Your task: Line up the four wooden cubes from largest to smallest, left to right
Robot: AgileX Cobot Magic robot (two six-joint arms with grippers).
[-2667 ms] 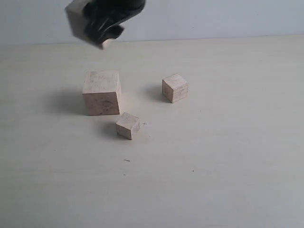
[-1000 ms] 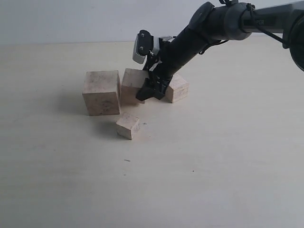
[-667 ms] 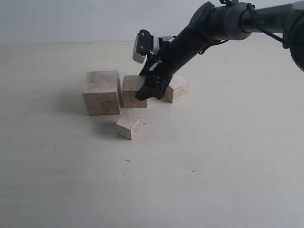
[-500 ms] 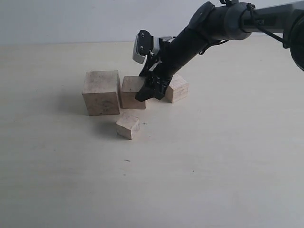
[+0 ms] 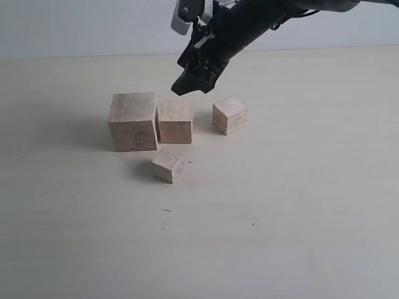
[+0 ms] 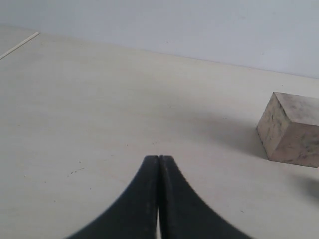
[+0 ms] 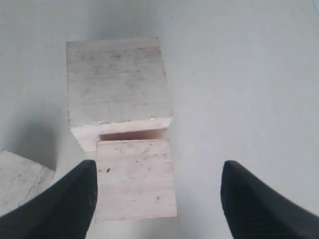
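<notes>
Hovering above second cube (image 5: 175, 121), your right gripper (image 5: 192, 87): spread wide, empty. Third cube (image 5: 229, 115) lies to its right, apart from second cube; right arm (image 5: 249, 22) nearer.

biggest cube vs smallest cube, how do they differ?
Size: the biggest cube is far larger than the smallest cube. Place: the biggest cube ends the back row on the left, close beside the next-biggest cube; the smallest cube sits alone in front of that row. Pose: the biggest cube faces the camera nearly square; the smallest cube is turned corner-on. Both are pale bare wood, flat on the table.
</notes>
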